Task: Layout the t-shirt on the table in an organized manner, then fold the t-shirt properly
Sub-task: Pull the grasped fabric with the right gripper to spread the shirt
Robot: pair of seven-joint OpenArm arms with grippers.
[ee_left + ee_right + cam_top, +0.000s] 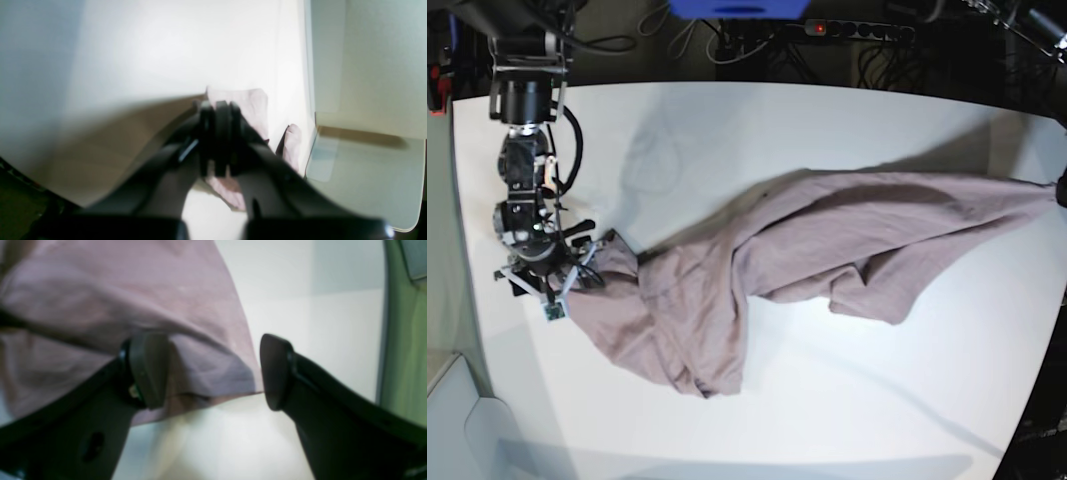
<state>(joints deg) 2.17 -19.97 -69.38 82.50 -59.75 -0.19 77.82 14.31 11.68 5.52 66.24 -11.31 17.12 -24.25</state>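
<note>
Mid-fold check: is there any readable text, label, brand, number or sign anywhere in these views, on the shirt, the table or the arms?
None can be read.
t-shirt: plain, no print and no label showing.
table: bare white, no markings.
Arm carrying the right pincer: no lettering that can be made out in the base view.
Power strip at the far edge: a red light, any lettering too small to read.
Both wrist views: blurred, no text.

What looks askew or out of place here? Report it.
The t-shirt lies stretched and twisted across the table, bunched near the open right gripper. Its far corner is pinched in the shut left gripper at the edge.
</note>
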